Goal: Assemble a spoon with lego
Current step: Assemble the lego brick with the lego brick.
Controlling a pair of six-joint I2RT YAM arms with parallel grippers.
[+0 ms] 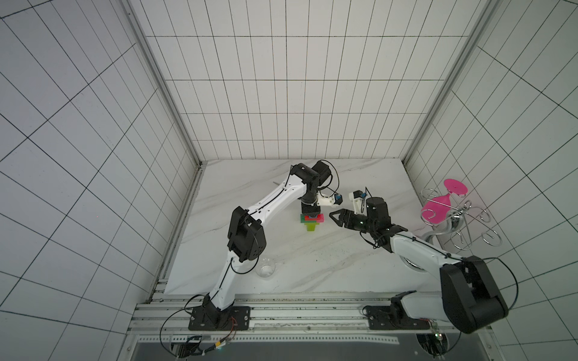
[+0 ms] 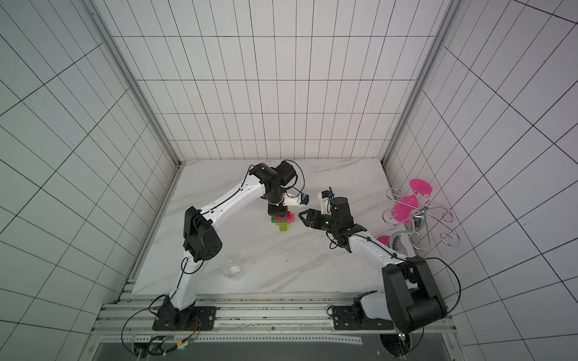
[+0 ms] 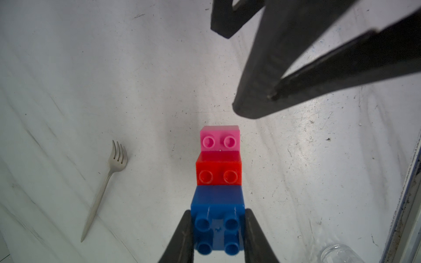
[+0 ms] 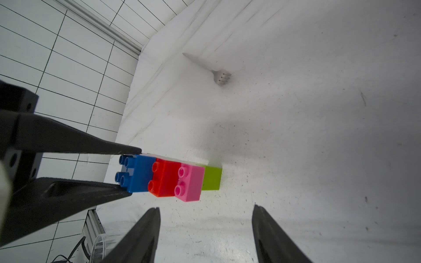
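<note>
Spoon (image 4: 166,177) upright; left tool (image 3: 218,211) clamps blue brick (image 3: 217,230).

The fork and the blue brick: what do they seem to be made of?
The fork looks like metal: brushed silver-grey, with a dull sheen and thin tines. The blue brick is probably moulded plastic: smooth, slightly glossy, with even saturated colour and round studs.

Bright, even light all over.
Soft shadows and shine on the table (image 3: 296,159); wall (image 1: 78,125) lines bend near the edges.
</note>
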